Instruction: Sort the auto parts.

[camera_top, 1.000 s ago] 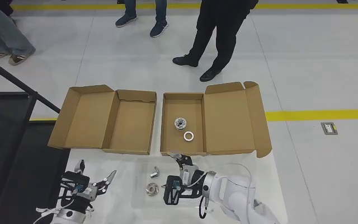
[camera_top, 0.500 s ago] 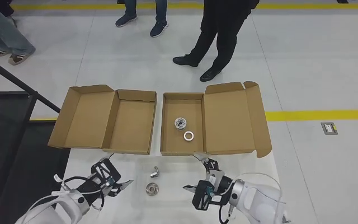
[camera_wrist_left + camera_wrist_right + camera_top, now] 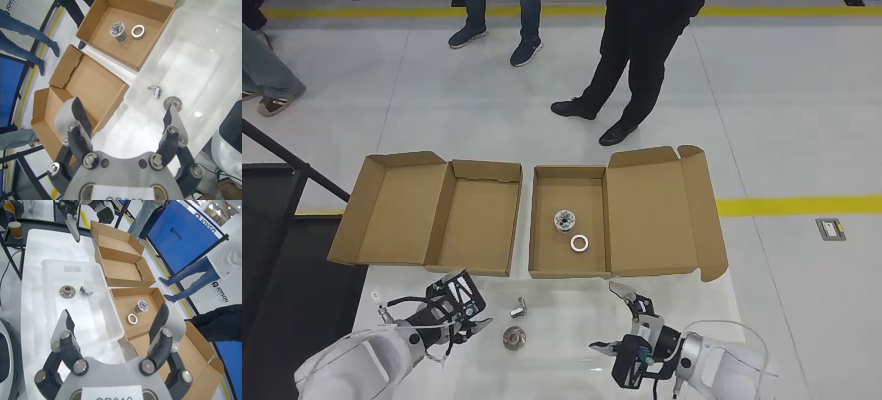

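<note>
Parts lie in two places, as we see them. A clear plastic tray (image 3: 90, 317) sits on the white counter (image 3: 37, 243), and in it we find a flanged hub (image 3: 67, 291) lying flat with a small bracket (image 3: 85, 291) just beside it, the two apart. Beyond the tray stand two open cardboard boxes side by side. On the floor of the right box (image 3: 562, 195) we see a toothed cylindrical part (image 3: 564, 219) and a plain ring (image 3: 580, 242) next to it, close but not touching. We see nothing inside the left box (image 3: 477, 225).

From above, the left gripper (image 3: 467, 305) is over the counter at the tray's left side, near the front edge of the left box. Its fingers (image 3: 81, 113) are spread wide and hold nothing. In its own wrist view one fingertip lines up with the hub, though it does not touch it.

The right gripper (image 3: 614, 320) is at the tray's right side, near the front of the right box. Its fingers (image 3: 158, 319) are likewise released and carry nothing.
</note>
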Motion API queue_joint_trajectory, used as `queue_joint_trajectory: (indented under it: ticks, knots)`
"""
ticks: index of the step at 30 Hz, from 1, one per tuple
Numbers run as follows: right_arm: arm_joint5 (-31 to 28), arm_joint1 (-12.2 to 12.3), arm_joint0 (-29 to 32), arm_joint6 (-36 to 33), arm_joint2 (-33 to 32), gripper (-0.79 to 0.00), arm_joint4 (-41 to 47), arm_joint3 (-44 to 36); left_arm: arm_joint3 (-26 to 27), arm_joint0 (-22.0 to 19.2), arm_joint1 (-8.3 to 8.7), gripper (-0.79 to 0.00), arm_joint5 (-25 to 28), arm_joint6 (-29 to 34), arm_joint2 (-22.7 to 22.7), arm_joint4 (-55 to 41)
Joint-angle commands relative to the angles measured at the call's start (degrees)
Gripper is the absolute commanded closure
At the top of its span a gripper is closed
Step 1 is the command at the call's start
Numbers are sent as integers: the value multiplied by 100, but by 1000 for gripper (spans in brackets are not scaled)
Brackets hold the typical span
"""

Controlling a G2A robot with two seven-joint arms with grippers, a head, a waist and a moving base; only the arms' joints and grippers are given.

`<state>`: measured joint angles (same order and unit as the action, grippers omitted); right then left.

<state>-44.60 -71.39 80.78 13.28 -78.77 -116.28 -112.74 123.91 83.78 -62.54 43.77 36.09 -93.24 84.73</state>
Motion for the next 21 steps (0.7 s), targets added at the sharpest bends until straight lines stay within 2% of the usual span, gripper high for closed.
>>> queue_joint_trajectory:
  ticks: [1,5,13,18,21]
  knots:
    - [0,0,1,1,0,-785,0,0,0,-1,0,-785,0,4,1,0]
    - [0,0,1,1,0,-785,0,0,-33,49,5,-785,100,193,143,-144]
    - [0,0,1,1,0,-785,0,0,-137,-477,32,-785,419,2026,798,-1166]
    - [0,0,1,1,0,-785,0,0,-457,-992,184,-785,-134,2579,1699,-1300]
    - [0,0,1,1,0,-785,0,0,-698,-1327,276,-785,-421,2865,2079,-1503]
